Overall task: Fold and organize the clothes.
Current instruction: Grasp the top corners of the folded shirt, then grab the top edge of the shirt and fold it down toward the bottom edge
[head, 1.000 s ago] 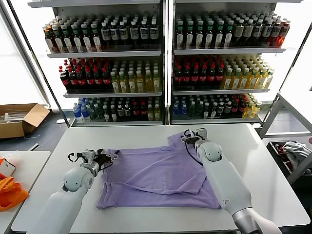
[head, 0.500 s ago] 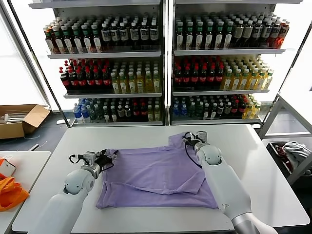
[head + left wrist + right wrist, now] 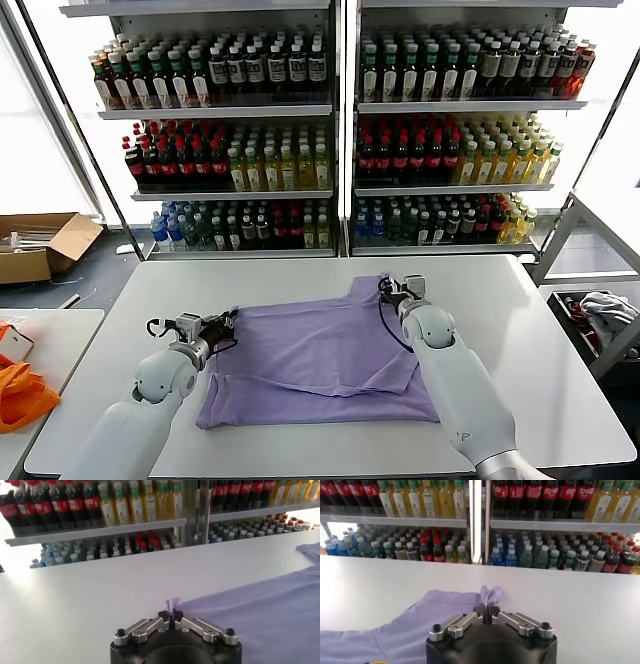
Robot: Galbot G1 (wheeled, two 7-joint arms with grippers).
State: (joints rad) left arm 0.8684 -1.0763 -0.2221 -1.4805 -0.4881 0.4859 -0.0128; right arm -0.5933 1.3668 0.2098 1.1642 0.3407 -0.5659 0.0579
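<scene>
Two grippers pinch the lavender T-shirt (image 3: 320,360) at its far corners, one on each side. The shirt lies spread on the white table (image 3: 300,275), partly folded, with a doubled layer across its middle and its near hem close to the table's front edge.

On the robot's left, the left gripper (image 3: 222,322) sits low over the table at the shirt's far left corner. In the left wrist view its fingers (image 3: 165,616) are pressed together on a small peak of purple cloth, and the fabric runs away from them flat across the tabletop. On the right, the right gripper (image 3: 395,289) is closed the same way on the shirt's far right corner, which stands up in a little ruffle; the right wrist view shows that tuft of cloth caught between the narrow fingers (image 3: 481,611), with the rest of the shirt trailing back beneath the wrist.

Beyond the table stand shelves of bottled drinks (image 3: 340,130). A cardboard box (image 3: 40,245) lies on the floor to the left, and bright orange fabric (image 3: 22,395) rests on a side table there. Grey-white garments (image 3: 605,310) are bundled in a rack to the right.
</scene>
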